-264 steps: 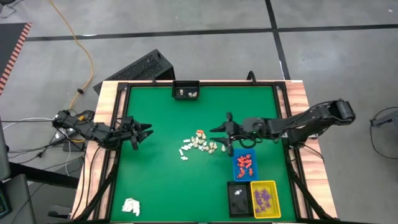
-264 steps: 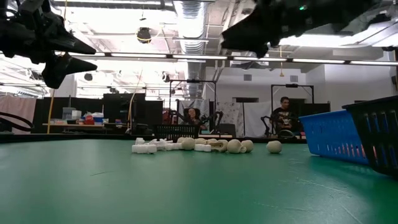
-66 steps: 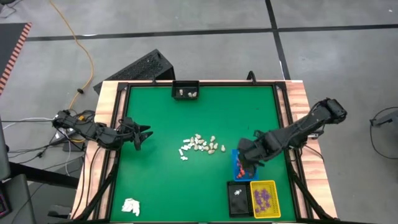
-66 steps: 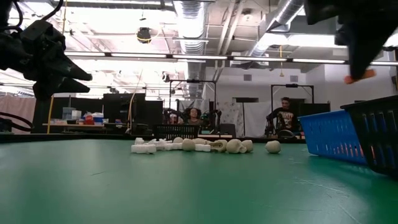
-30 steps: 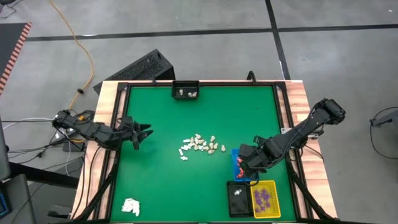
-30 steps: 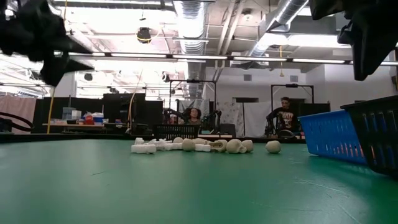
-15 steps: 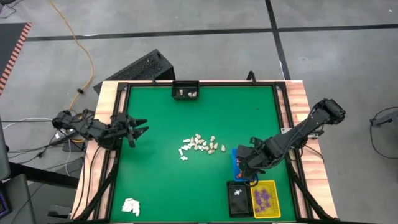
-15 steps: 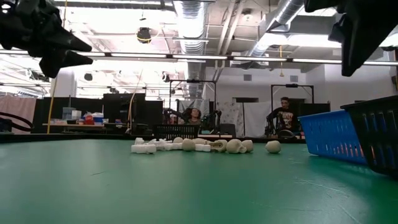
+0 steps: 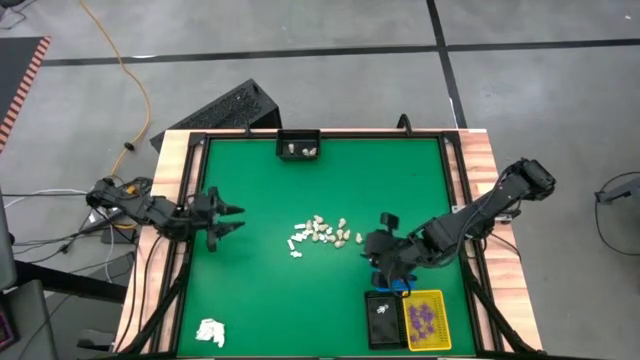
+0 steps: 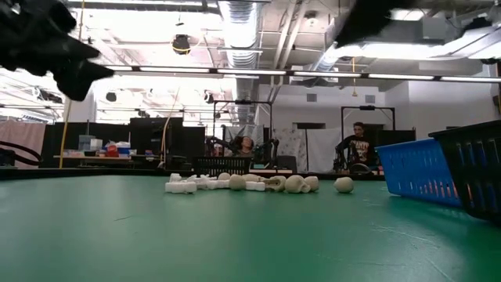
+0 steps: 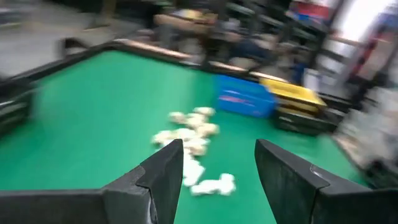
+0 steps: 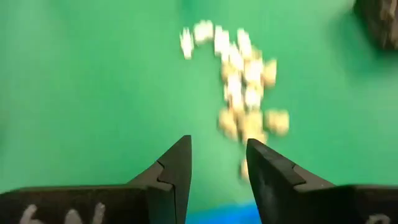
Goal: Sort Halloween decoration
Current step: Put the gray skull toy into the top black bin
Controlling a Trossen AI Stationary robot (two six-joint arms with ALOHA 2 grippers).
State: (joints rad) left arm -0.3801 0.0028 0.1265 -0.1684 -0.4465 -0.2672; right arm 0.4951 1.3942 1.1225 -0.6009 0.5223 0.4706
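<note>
Right pincer [image 9: 383, 245]: you have lifted it off the blue tray [image 9: 392, 281] since a second ago and swung it toward the tabletop's centre. It now hangs between that tray and the loose pile, fingers parted with green felt showing between them in the right wrist view, nothing held. The orange piece you were carrying two seconds ago is gone from the fingers. Judgement: it was dropped in the blue tray with the other orange-red ones, though the arm now hides most of that tray.

Halloween decoration, where it stands:
- Loose pile of white and cream pieces [image 9: 321, 233] at the tabletop's centre, still unsorted. No orange piece is visible among them now; nine seconds ago one lay at the far side of the pile.
- Purple pieces [image 9: 422, 319] in the yellow tray [image 9: 437, 298] at the near right corner.
- One white piece in the black tray [image 9: 371, 309] beside it.
- A couple of pale pieces in the small black bin [image 9: 298, 136] at the far edge.

Left pincer [image 9: 228, 219]: waiting near the left edge, fingers apart, empty.

White wad [image 9: 210, 331] at the near left corner, not part of the sort.

Meaning for you: orange looks finished. The next pick should come from the white and cream pile; the right wrist view already faces it.
</note>
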